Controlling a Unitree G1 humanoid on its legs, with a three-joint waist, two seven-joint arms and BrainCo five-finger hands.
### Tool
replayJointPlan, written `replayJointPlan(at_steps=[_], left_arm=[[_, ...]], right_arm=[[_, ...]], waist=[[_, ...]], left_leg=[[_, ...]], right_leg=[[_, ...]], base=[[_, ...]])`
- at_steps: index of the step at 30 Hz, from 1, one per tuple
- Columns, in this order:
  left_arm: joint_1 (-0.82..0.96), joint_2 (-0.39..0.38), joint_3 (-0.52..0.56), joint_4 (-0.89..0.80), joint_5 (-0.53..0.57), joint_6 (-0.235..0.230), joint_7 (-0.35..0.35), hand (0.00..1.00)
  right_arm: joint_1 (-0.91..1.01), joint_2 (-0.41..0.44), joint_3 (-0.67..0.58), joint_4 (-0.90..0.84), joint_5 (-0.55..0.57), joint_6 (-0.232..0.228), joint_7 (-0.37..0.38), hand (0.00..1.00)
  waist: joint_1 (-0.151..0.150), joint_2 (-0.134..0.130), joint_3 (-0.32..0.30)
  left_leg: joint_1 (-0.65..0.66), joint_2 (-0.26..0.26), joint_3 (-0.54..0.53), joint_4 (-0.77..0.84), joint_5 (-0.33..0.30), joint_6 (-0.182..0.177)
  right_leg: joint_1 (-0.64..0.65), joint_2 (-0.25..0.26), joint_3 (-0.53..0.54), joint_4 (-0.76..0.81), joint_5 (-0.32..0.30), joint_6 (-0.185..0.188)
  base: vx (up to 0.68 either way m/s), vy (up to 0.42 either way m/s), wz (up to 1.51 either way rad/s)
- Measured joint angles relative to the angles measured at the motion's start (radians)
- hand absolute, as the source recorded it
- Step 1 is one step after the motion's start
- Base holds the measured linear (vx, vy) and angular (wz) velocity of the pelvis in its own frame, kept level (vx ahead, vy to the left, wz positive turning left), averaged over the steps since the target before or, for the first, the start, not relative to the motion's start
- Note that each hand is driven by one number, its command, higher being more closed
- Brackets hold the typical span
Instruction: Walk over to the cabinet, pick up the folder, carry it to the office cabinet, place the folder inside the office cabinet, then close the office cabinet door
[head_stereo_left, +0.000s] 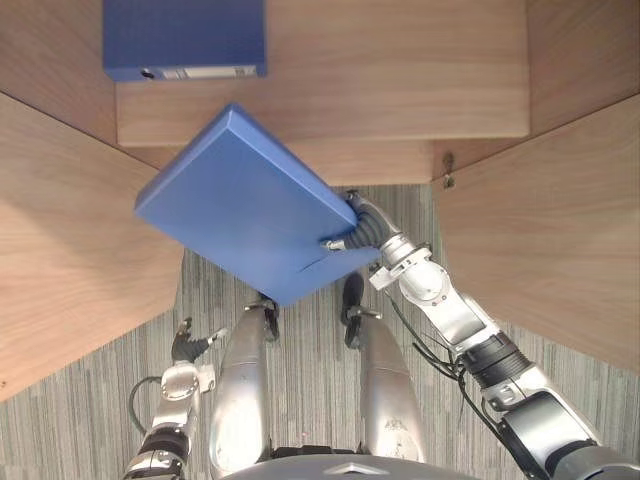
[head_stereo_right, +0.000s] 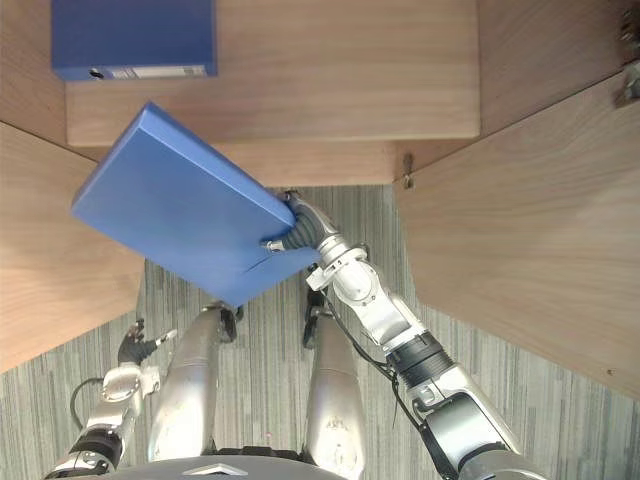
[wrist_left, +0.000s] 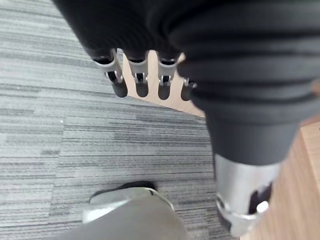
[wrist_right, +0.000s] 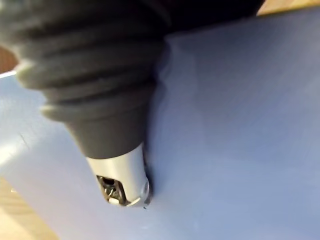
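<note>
Wood-grain cabinet (head_stereo_left: 400, 90), striped grey carpet (head_stereo_left: 310, 385); right robot hand (head_stereo_left: 358, 228) clamps flat blue folder (head_stereo_left: 240, 200); left robot hand (head_stereo_left: 188, 345) relaxed.

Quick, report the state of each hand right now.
left hand: open, fingers relaxed, holding nothing.
right hand: shut on the blue folder, thumb pressed on its top face near one corner.

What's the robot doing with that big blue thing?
The robot's right hand pinches a blue folder by one edge and holds it tilted in front of the open wooden cabinet. It is not on the shelf yet. A second blue folder lies at the back of the shelf. Both doors stand open. The left hand hangs low over the grey carpet, fingers relaxed, holding nothing.
</note>
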Motion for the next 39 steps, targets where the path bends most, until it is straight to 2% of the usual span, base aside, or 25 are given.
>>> replayJointPlan(at_steps=[2, 6, 8, 12, 15, 25, 32, 39], left_arm=[[-0.015, -0.003, 0.0, -0.035, -0.001, -0.006, 0.002, 0.0], [-0.046, -0.026, 0.0, -0.115, -0.001, -0.023, 0.002, 0.0], [-0.054, -0.04, 0.0, -0.137, -0.001, -0.025, 0.003, 0.0], [-0.062, -0.07, -0.008, -0.163, -0.021, -0.025, 0.01, 0.0], [-0.063, -0.072, -0.008, -0.172, -0.03, -0.025, 0.022, 0.0], [-0.089, -0.091, 0.0, -0.168, -0.05, -0.016, 0.065, 0.0], [-0.111, -0.103, -0.001, -0.144, -0.08, -0.012, 0.099, 0.0], [-0.136, -0.121, -0.002, -0.12, -0.1, -0.002, 0.118, 0.0]], right_arm=[[0.001, 0.038, -0.051, -0.001, 0.056, 0.0, -0.011, 1.0], [-0.021, 0.105, -0.202, -0.013, 0.288, 0.0, -0.071, 1.0], [-0.042, 0.111, -0.244, -0.013, 0.37, 0.0, -0.084, 1.0], [-0.114, 0.127, -0.347, 0.011, 0.608, -0.011, -0.12, 1.0], [-0.176, 0.127, -0.403, 0.065, 0.727, -0.014, -0.133, 1.0], [-0.398, 0.169, -0.479, 0.305, 0.965, -0.013, -0.256, 1.0], [-0.535, 0.179, -0.488, 0.457, 1.098, -0.007, -0.307, 1.0], [-0.625, 0.188, -0.491, 0.589, 1.14, 0.006, -0.358, 1.0]], waist=[[0.006, 0.0, 0.008], [0.021, 0.002, 0.03], [0.025, 0.004, 0.036], [0.026, 0.004, 0.036], [0.032, 0.004, 0.036], [0.038, 0.005, 0.036], [0.034, 0.005, 0.034], [0.031, 0.015, 0.028]], left_leg=[[-0.051, 0.008, -0.001, 0.026, -0.004, -0.001], [-0.133, 0.016, -0.002, 0.065, -0.01, 0.002], [-0.145, 0.02, -0.002, 0.08, -0.017, 0.005], [-0.161, 0.02, -0.001, 0.093, -0.026, 0.008], [-0.169, 0.021, -0.001, 0.091, -0.027, 0.007], [-0.176, 0.018, -0.005, 0.08, -0.025, 0.007], [-0.175, 0.01, -0.013, 0.062, -0.012, 0.009], [-0.174, 0.003, -0.029, 0.029, 0.021, 0.006]], right_leg=[[-0.052, 0.0, -0.001, 0.032, -0.01, -0.002], [-0.137, -0.003, -0.002, 0.079, -0.015, 0.001], [-0.147, -0.003, -0.001, 0.092, -0.019, 0.001], [-0.165, -0.006, -0.001, 0.11, -0.031, -0.002], [-0.174, -0.007, -0.002, 0.113, -0.035, -0.004], [-0.174, -0.009, -0.012, 0.098, -0.033, -0.006], [-0.168, -0.014, -0.024, 0.084, -0.031, -0.006], [-0.15, -0.018, -0.052, 0.052, -0.01, -0.011]], base=[[-0.05, -0.03, -0.04], [0.0, 0.0, 0.0], [0.02, -0.002, -0.01], [0.07, 0.0, 0.0], [0.05, -0.008, 0.0], [0.01, -0.002, 0.0], [0.02, -0.007, 0.04], [0.0, -0.01, 0.09]])
